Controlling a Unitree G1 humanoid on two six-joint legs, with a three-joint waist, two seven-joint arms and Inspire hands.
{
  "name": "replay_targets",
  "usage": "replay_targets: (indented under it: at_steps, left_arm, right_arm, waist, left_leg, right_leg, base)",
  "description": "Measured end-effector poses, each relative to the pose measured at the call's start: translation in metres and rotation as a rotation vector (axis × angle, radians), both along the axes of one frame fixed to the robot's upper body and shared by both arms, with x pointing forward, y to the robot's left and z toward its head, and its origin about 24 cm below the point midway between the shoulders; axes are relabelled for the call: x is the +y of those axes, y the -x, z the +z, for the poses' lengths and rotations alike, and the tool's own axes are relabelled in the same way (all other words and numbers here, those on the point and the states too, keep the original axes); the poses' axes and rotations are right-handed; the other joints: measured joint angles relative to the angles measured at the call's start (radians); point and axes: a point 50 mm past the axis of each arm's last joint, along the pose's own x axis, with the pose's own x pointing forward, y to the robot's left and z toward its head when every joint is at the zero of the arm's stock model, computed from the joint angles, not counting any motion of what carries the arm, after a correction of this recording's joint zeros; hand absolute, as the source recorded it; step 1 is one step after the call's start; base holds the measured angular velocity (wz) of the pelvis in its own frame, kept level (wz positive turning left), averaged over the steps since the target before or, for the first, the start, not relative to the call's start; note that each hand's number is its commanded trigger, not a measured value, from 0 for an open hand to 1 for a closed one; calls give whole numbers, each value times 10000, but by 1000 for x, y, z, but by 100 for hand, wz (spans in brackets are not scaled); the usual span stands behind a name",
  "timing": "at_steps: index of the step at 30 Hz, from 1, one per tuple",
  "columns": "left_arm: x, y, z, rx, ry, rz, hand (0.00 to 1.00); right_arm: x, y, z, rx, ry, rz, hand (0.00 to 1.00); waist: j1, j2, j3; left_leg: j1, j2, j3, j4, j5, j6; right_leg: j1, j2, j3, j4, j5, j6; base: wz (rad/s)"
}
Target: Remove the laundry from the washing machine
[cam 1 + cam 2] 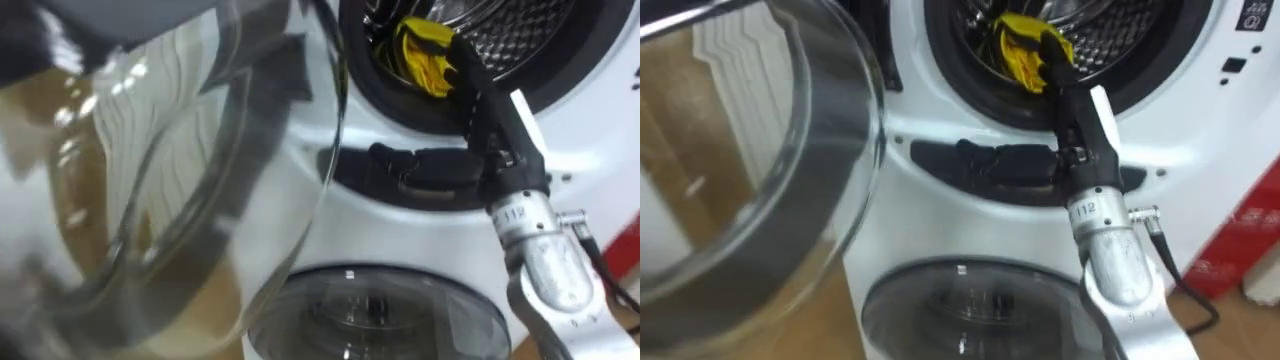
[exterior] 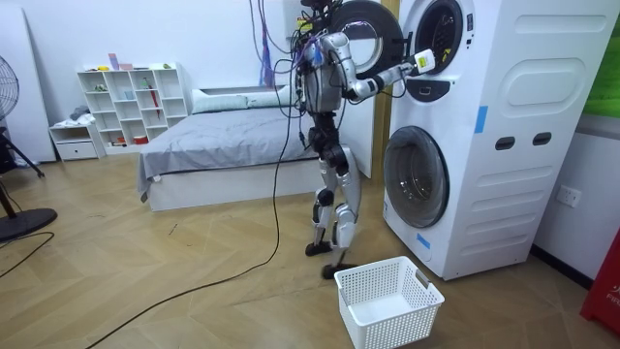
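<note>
The robot is standing in front of the white washing machine (image 2: 504,136), a tall stacked unit, and reaching its right arm up to the upper drum (image 1: 1130,40). The upper machine's round glass door (image 1: 170,170) is hanging open at the robot's left, leaving the drum's mouth free. A white laundry basket (image 2: 387,301) is sitting empty on the wooden floor just beside the robot's feet, in front of the lower door. The right hand (image 1: 495,125) is reaching over the drum's rim, and its dark fingers (image 1: 462,68) are open at a yellow cloth (image 1: 420,55) that is lying at the drum's mouth. By my reading, grasping the cloth, drawing it out and dropping it into the basket is what is left.
</note>
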Motion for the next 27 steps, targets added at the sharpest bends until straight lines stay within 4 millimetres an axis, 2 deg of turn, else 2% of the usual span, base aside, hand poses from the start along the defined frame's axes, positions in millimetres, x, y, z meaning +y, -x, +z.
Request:
replay_targets:
  at_steps: [1,4,6,10,16,23,27]
  left_arm:
    - [2,11,-1,333,-140,84,0]
    - [4,34,-3,1142,-226,344,0]
    - [4,40,-4,1359,-189,482,0]
    - [-1,41,-6,1353,-47,571,0]
    - [-8,34,-7,1260,101,421,0]
    - [-11,31,-8,1233,179,280,0]
    - [-11,40,-8,1335,169,325,0]
  right_arm:
    - [0,1,2,-95,-32,42,0]
    - [2,1,3,-128,-188,196,0]
    - [3,1,1,-64,-162,263,0]
    - [5,0,4,-29,-579,650,0]
    - [10,3,9,-252,-579,949,0]
    - [14,16,37,-1635,-189,1067,0]
    - [5,25,56,-2528,-368,840,0]
  waist:
    - [0,67,33]
    - [95,100,49]
    - [83,77,86]
    - [200,44,107]
    - [6,-43,54]
    - [-364,-87,63]
    - [-508,-208,43]
  left_leg:
    - [81,26,4,-93,15,-25]
    - [246,148,137,-191,10,-63]
    - [327,227,177,-239,-54,-178]
    - [308,389,465,-305,-108,-280]
    - [304,506,589,-323,-154,-367]
    - [318,566,605,-414,-184,-427]
    - [335,637,606,-449,-215,-474]
  right_leg:
    - [125,49,4,-224,9,-13]
    - [267,209,86,-472,94,-89]
    - [313,352,104,-562,123,-127]
    - [335,569,288,-724,368,-224]
    - [307,707,321,-742,408,-288]
    - [272,816,319,-883,417,-304]
    - [308,884,327,-951,417,-304]
  base:
    - [-9]
    - [-13]
    - [-8]
    - [-25]
    - [-9]
    - [-2]
    - [1]
